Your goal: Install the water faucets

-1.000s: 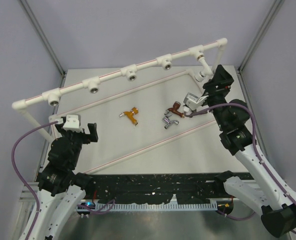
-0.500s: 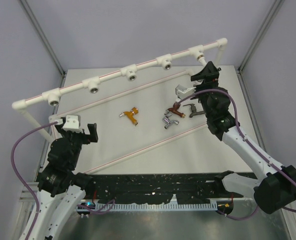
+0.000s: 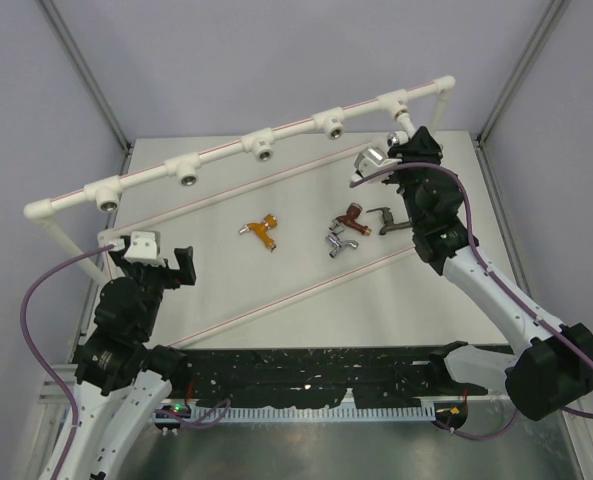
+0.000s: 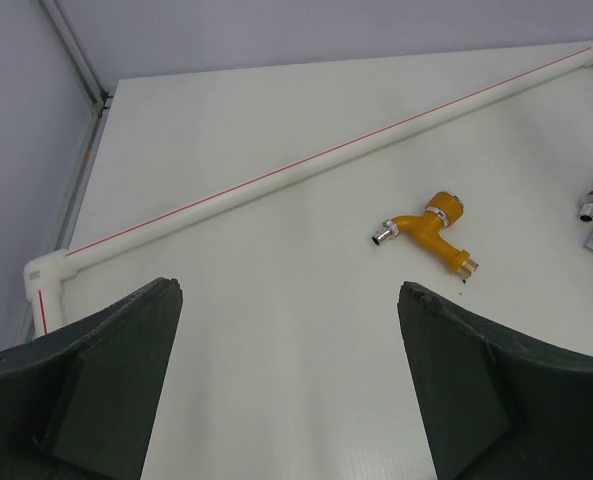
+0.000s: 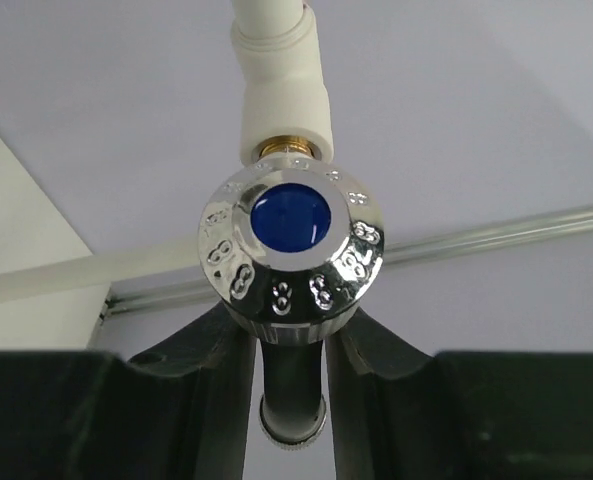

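The pale tap with a shiny chrome round cap and blue centre disc (image 5: 291,240) is pinched between the fingers of the right claw (image 5: 291,350). It is held off the table at the right end of the white pipe frame (image 3: 226,150). In the right wrist view the cap faces the lens and the spout shows below it between the fingers. A brass ring (image 5: 286,150) shows between cap and white pipe fitting (image 5: 281,95); whether tap and fitting touch, I cannot tell.

The orange-gold tap (image 4: 428,228), copper-brown tap (image 3: 350,214), chrome tap (image 3: 338,242) and dark bronze-grey tap (image 3: 384,219) lie on the white table (image 3: 226,260). The latter three are near the right claw. The left claw (image 4: 288,380) is spread wide, well apart from the orange-gold tap.
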You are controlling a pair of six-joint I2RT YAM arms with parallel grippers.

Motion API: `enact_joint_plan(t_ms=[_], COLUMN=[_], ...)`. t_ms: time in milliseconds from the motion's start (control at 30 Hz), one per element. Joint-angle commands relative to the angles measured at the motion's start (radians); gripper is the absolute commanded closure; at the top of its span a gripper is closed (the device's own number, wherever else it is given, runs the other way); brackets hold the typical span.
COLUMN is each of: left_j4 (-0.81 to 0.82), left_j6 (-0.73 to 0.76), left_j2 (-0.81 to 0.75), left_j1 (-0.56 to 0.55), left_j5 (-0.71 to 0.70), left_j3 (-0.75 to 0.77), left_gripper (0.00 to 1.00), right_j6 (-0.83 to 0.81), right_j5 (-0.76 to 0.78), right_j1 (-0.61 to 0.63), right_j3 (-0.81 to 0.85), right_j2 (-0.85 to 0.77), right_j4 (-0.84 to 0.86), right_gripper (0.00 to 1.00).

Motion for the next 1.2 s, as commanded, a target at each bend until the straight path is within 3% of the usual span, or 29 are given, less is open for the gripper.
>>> enact_joint_plan(t_ms=[0,100,167,200,233,300,367,633,767,867,933,1167], left_j4=[0.061,0.062,0.061,0.061,0.061,0.062,0.062,0.062,0.062,0.062,0.062,0.059], left_j6=[0.009,0.008,0.009,0.009,0.008,0.008,0.009,0.008,0.009,0.009,0.011,0.009], left_j2=[-0.01,-0.008,-0.007,-0.007,-0.007,-0.005,-0.005,-0.001,0.001,0.003,0.003,-0.002], left_j1=[-0.004,-0.006,-0.004,-0.004,-0.004,-0.004,-0.004,-0.004,-0.004,-0.004,-0.004,-0.006], left_j5=[-0.006,-0.006,-0.006,-0.006,-0.006,-0.005,-0.005,-0.005,-0.006,-0.008,-0.008,-0.002], left_j3=[-0.004,-0.006,-0.006,-0.006,-0.006,-0.006,-0.006,-0.007,-0.007,-0.007,-0.007,-0.004], left_gripper=[0.07,0.07,0.07,0.07,0.07,0.07,0.07,0.07,0.07,0.07,0.07,0.07], right_j6=[0.295,0.576,0.852,1.061,1.161,1.635,1.926,2.741,2.796,2.7,2.635,2.399], right_j5=[-0.067,-0.152,-0.231,-0.257,-0.313,-0.37,-0.394,-0.293,-0.289,-0.289,-0.251,-0.271], right_j1=[-0.009,-0.05,-0.107,-0.127,-0.173,-0.246,-0.3,-0.334,-0.334,-0.336,-0.342,-0.39], right_j3=[0.047,0.07,0.077,0.073,0.067,0.044,0.002,-0.107,-0.114,-0.124,-0.146,-0.245], right_j2=[-0.044,-0.071,-0.088,-0.093,-0.101,-0.101,-0.093,-0.016,-0.018,-0.053,-0.082,-0.194], right_j4=[0.053,0.037,0.053,0.079,0.096,0.175,0.278,0.574,0.568,0.558,0.544,0.503], right_gripper=[0.7,0.78,0.83,0.83,0.84,0.86,0.88,0.88,0.72,0.45,0.35,0.25])
